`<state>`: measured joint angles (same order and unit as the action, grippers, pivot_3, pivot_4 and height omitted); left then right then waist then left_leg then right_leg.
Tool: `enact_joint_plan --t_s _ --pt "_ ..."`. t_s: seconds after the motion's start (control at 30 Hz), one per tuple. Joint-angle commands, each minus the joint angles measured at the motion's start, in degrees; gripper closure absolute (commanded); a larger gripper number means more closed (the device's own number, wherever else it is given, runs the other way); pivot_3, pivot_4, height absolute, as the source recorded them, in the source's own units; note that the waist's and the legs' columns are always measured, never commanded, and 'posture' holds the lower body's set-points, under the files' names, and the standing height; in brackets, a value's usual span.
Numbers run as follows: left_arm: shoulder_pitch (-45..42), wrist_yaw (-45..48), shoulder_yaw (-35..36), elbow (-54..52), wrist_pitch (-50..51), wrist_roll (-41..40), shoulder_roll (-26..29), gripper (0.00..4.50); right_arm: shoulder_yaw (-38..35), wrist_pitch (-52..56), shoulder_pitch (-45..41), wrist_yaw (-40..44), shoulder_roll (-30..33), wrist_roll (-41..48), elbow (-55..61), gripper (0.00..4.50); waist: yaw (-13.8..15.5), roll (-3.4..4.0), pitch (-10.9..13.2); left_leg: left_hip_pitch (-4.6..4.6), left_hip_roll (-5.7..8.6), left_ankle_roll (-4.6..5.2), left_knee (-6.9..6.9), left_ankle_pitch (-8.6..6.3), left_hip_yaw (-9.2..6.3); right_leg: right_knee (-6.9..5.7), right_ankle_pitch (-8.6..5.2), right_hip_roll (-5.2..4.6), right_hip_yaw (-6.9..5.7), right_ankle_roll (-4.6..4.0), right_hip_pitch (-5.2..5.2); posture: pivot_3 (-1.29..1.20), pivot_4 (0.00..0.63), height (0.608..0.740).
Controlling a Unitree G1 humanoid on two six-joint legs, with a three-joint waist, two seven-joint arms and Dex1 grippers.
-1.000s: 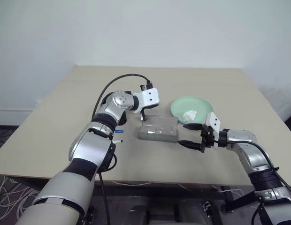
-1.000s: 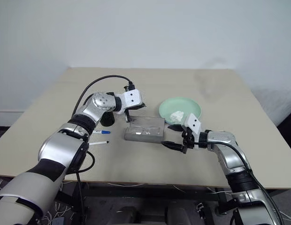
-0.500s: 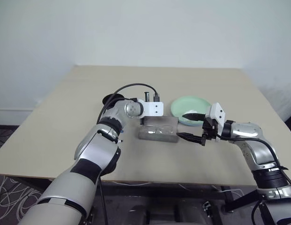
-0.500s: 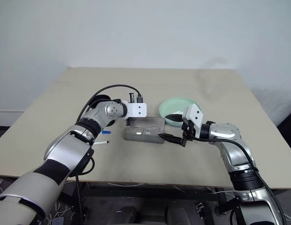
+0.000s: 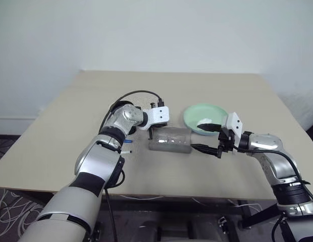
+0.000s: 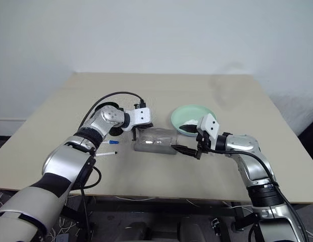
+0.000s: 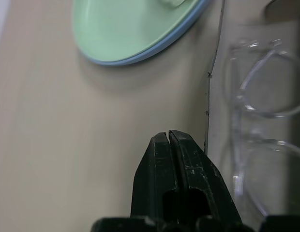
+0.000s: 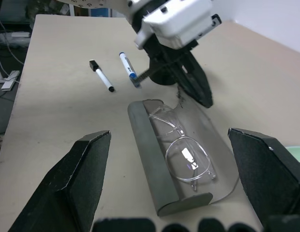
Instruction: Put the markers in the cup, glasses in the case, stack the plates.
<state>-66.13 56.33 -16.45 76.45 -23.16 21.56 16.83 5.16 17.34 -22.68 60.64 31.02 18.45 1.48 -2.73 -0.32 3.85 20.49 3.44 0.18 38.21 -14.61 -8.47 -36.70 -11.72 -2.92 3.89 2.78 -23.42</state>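
We judge the shut left gripper (image 7: pixel 168 145), pressing the grey oblong hinged case's (image 8: pixel 155 176) lid, may pinch the clear thin-framed glasses (image 8: pixel 181 145) inside or skid it along the desk (image 5: pixel 237 91) toward the wide-open right gripper (image 5: pixel 209 137).

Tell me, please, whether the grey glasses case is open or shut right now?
Open: the case shows the glasses lying uncovered inside, its lid not folded over them.

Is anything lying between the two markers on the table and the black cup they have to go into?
Nothing lies on the table between them. The markers sit beside the cup, but the left arm stretches over that spot, its shut left hand at the case that holds the glasses.
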Motion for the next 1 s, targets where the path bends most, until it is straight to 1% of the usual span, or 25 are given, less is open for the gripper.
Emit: enact_joint_plan --t_s 0.03,0.2,0.4,0.53,0.6,0.7,0.87,1.0 --pt "1.0 8.2 1.8 -1.6 -0.1 -3.0 1.6 4.49 -0.8 -1.1 -2.2 0.2 -0.1 0.8 0.6 0.28 0.0 0.00 0.0 -0.01 0.00 0.00 0.00 0.00 0.01 -0.01 0.00 0.00 0.00 0.00 0.00 0.00 0.000 0.737" --pt "2.7 17.5 2.4 -3.6 -0.1 -5.5 2.7 4.49 -0.4 -1.5 -2.6 0.6 -0.3 0.7 -0.1 0.28 0.0 -0.02 0.0 0.01 -0.01 0.01 0.02 0.00 -0.02 -0.01 0.01 0.01 -0.01 -0.01 -0.01 0.00 0.000 0.737" --pt "3.8 19.2 3.2 -6.4 -0.8 -7.4 3.6 4.49 0.2 -1.5 -2.8 0.8 -0.7 0.5 -0.3 0.28 0.0 -0.03 0.0 0.03 0.00 0.01 0.05 0.00 -0.03 -0.02 0.01 0.01 0.01 -0.01 0.00 0.00 0.000 0.737" --pt "5.0 23.8 5.8 -11.0 0.8 -12.1 5.0 4.49 0.6 -1.3 -2.8 0.8 -0.9 0.3 0.1 0.28 0.0 -0.02 0.0 0.02 -0.01 0.01 0.07 0.00 -0.03 -0.03 0.01 0.01 0.00 -0.02 0.00 0.00 0.000 0.737" --pt "6.1 26.3 6.7 -14.3 3.7 -14.0 6.5 4.49 0.8 -1.2 -2.9 0.7 -1.0 0.3 0.1 0.28 -0.1 -0.02 0.0 0.01 -0.02 0.01 0.07 0.00 -0.02 -0.04 0.01 0.01 0.01 -0.02 -0.01 0.00 0.000 0.737" --pt "9.1 29.0 6.8 -20.8 7.6 -15.6 9.8 4.49 1.0 -1.3 -2.9 0.9 -0.9 0.3 -0.2 0.28 -0.3 -0.01 0.0 -0.01 -0.04 0.01 0.05 0.00 -0.02 -0.06 0.01 0.02 0.01 -0.02 -0.01 0.00 0.000 0.737" --pt "17.7 32.2 7.5 -35.1 15.8 -18.4 18.0 4.49 1.1 -1.7 -3.4 1.3 -0.9 0.1 -1.3 0.28 -0.3 0.00 0.0 -0.08 -0.09 0.00 0.02 0.00 -0.01 -0.08 0.03 0.05 0.03 -0.05 -0.02 0.00 0.000 0.737" --pt "23.4 32.8 8.6 -42.2 22.1 -20.9 22.6 4.49 1.5 -2.2 -3.8 1.6 -1.0 -0.1 -2.6 0.28 0.0 0.00 0.0 -0.08 -0.08 0.00 0.05 0.00 -0.04 -0.08 0.04 0.05 0.02 -0.08 0.02 0.00 0.000 0.737"
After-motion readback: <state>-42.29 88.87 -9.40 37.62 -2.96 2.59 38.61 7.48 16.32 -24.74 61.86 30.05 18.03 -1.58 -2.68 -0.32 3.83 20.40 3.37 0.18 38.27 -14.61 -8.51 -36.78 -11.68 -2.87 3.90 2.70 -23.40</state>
